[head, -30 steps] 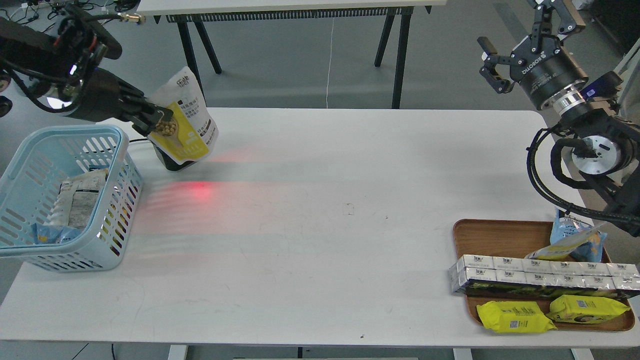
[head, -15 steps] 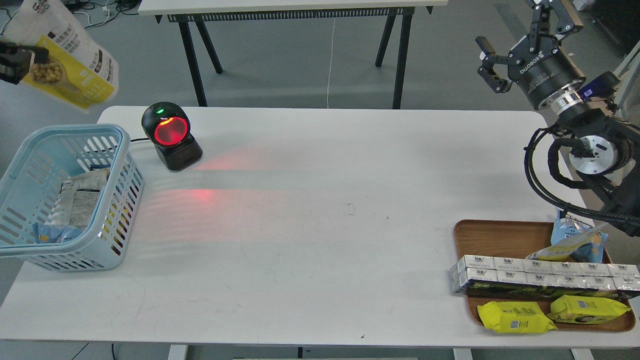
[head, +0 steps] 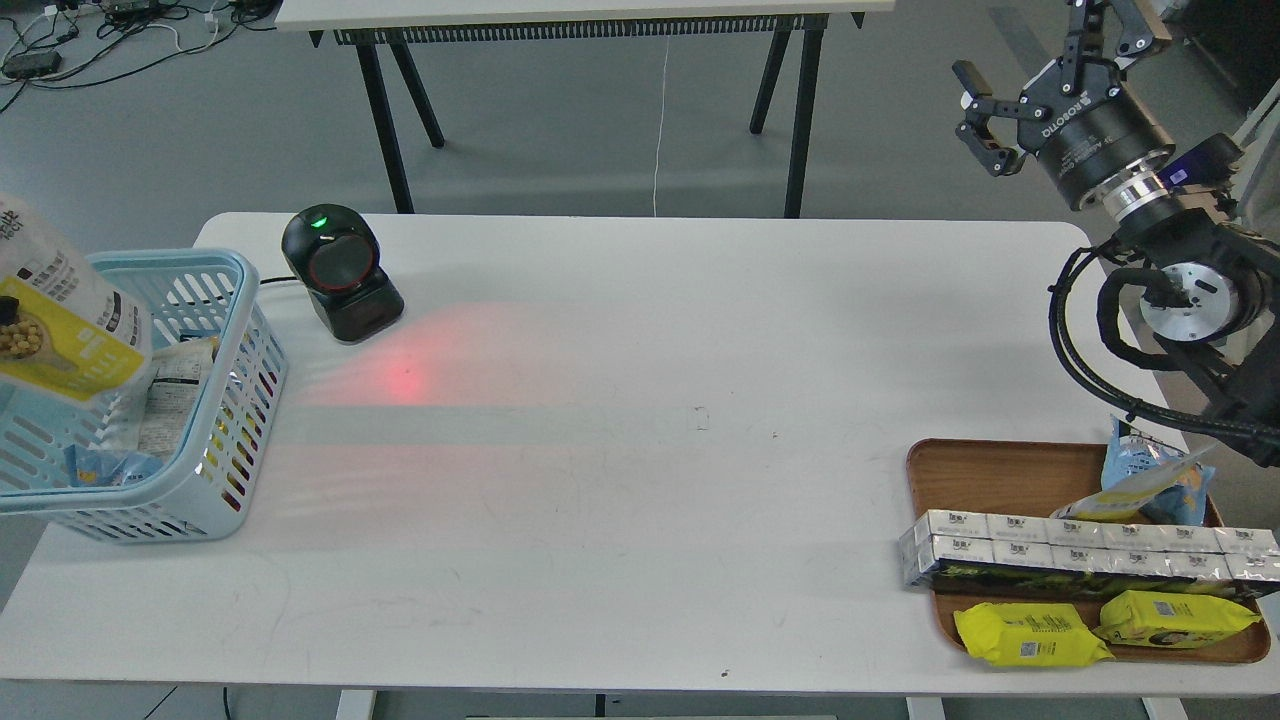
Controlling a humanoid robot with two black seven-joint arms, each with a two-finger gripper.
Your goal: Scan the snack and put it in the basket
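At the far left edge of the frame, the snack (head: 62, 320) hangs tilted over the basket (head: 235, 400), its lower corner overlapping the packs already inside. The left arm holding it is out of frame, so its fingers cannot be reported. Risk: a release from this tilt may leave the pouch leaning on the near rim, or let it slide out over the wall onto the counter (head: 640, 480).

Right of the basket, the scanner (head: 340, 272) shows a green lamp and throws a red patch on the counter.

At the upper right, the right gripper (head: 1015, 120) hangs above the counter, fingers spread and empty, well apart from the wooden tray (head: 990, 480) of packs at the lower right.
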